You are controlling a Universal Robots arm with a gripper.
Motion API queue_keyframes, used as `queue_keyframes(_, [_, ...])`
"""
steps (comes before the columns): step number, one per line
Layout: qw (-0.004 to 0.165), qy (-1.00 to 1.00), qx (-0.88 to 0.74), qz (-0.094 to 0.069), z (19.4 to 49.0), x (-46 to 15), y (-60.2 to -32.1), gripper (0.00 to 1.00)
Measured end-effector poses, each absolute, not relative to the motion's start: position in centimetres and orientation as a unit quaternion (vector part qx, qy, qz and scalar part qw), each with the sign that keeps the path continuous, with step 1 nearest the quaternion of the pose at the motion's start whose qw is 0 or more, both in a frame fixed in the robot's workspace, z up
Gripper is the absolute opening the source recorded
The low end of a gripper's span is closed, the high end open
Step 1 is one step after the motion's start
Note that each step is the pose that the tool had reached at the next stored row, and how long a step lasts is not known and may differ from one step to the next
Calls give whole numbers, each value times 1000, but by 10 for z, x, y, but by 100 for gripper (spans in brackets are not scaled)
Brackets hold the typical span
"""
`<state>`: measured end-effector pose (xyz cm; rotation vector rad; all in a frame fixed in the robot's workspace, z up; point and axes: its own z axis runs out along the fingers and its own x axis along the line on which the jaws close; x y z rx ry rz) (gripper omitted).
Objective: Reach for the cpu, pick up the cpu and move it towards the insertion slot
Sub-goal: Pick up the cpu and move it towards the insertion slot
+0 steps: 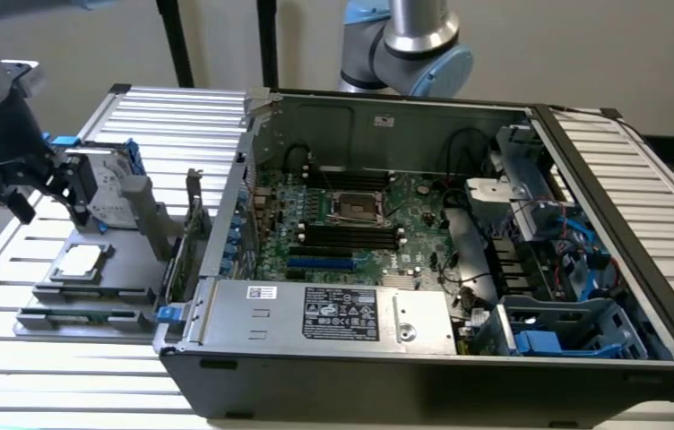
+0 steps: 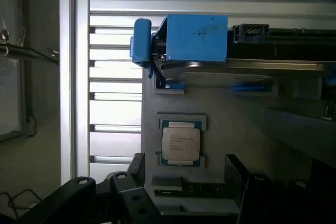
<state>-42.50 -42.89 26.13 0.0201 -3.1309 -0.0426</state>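
In the reach step, the gripper (image 1: pixel 47 199), fingers (image 2: pixel 137 167) wide and empty, hovers over the small square silvery cpu (image 1: pixel 80 262) in its grey tray (image 1: pixel 86 294), at eight o'clock from the silver-framed insertion slot (image 1: pixel 358 208); gripping likely calls for straddling its edges

Back wall: plain pale grey wall (image 1: pixel 600 45), matt and evenly lit, with no hard shadows on it. Two black upright metal posts (image 1: pixel 176 40) stand in front of it. Work surface: silver ribbed aluminium-profile table (image 1: pixel 38 376) with parallel slats. Bright diffuse glare lies on the slats, washing them near white in the wrist view. Past the table edge is a dull grey-brown floor (image 2: pixel 37 150), in shade, with a thin dark cable (image 2: pixel 13 199) on it.
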Motion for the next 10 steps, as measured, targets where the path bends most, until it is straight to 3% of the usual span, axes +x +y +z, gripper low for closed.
queue_keyframes(10, [5,-1000,6,-14,243,-425,-429,71])
